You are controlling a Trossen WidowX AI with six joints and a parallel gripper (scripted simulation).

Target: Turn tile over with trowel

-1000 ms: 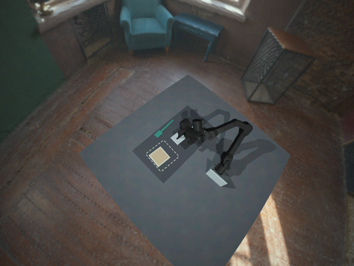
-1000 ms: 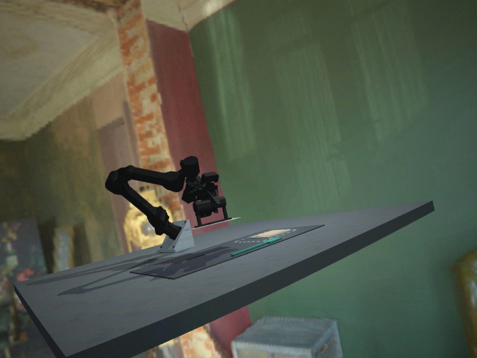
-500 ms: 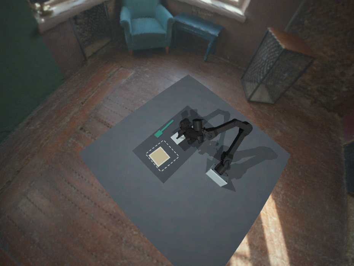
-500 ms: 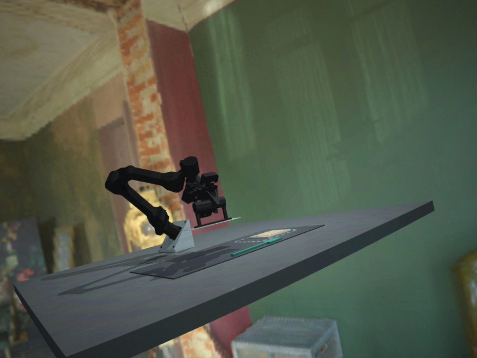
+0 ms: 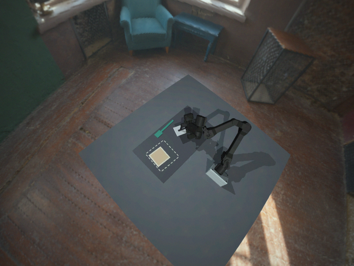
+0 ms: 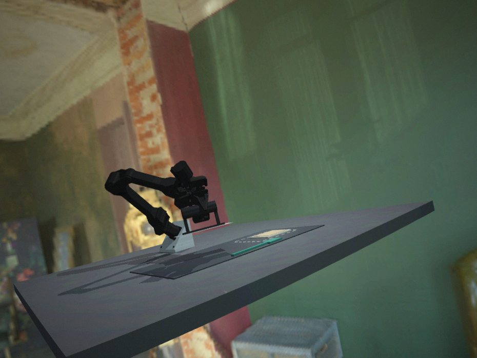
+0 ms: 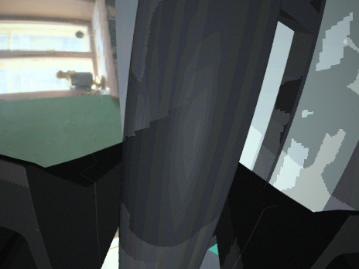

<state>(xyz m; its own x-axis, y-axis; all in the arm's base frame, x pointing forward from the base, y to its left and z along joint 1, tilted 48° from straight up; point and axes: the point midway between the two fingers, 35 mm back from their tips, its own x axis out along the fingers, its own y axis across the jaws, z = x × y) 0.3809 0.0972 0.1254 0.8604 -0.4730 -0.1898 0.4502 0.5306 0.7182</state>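
My gripper [image 5: 185, 128] is shut on the small trowel's grey handle [image 7: 181, 125], which fills the wrist view. The trowel's flat white blade [image 5: 179, 130] sticks out toward the left and hangs roughly level, a little above the dark mat [image 5: 167, 144]; it also shows in the exterior view [image 6: 215, 225]. The tan square tile [image 5: 159, 156] lies flat inside the white dashed outline [image 5: 162, 155] on the mat, to the front left of the blade and apart from it. Its upper face looks plain tan.
A teal flat tool [image 5: 164, 128] lies on the mat's far-left edge, also seen in the exterior view [image 6: 256, 245]. The arm's grey base [image 5: 216, 177] stands at the right on the grey table. A wire cage [image 5: 274, 67] stands on the floor beyond.
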